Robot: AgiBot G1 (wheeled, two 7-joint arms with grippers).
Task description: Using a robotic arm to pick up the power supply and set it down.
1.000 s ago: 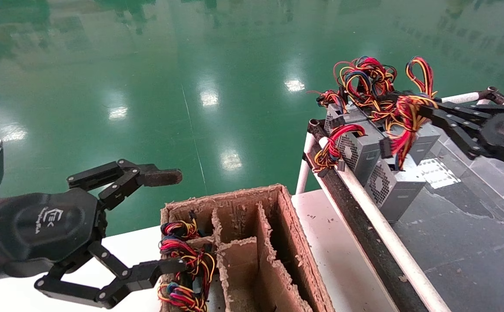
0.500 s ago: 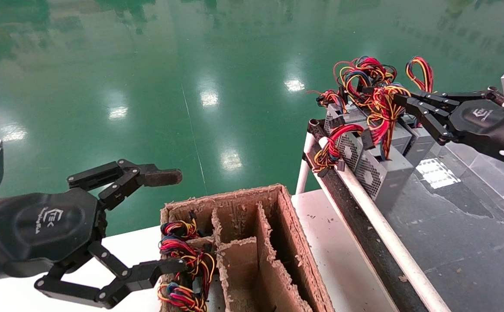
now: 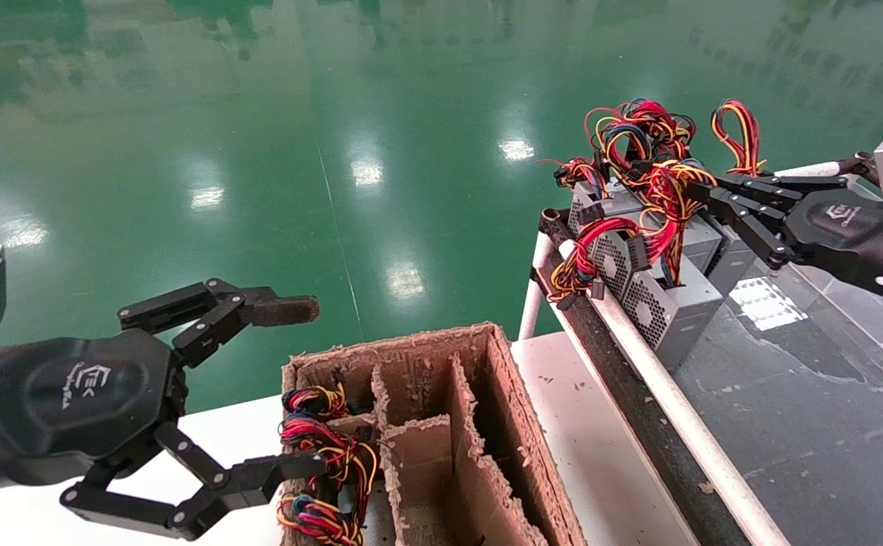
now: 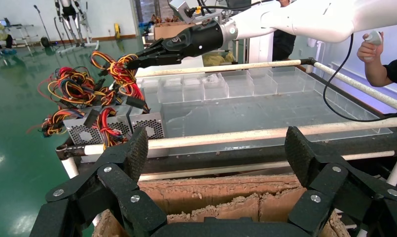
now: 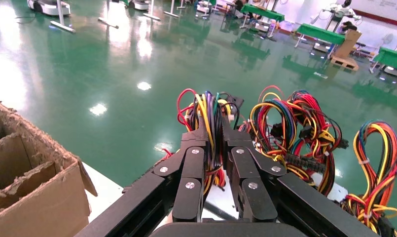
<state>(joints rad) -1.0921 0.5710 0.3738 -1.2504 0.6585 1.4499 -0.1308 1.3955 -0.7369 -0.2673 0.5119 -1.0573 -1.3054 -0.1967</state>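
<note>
My right end effector (image 3: 703,191) pinches the wire bundle (image 3: 665,199) above the power supply (image 3: 669,307), which rests on the table (image 3: 790,394).

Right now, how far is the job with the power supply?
Done: the right hand is shut on the wire bundle of a power supply. In hand: that unit sits tilted on the tray; whether it rests there is unclear. Left: releasing it. The left hand waits open.

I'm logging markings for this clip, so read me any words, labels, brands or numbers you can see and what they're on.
Left gripper palm: white logo with lettering, too small to read.
Right gripper palm: the same white logo, also unreadable.
Power supply, its wire bundle, cardboard box: no legible text.
</note>
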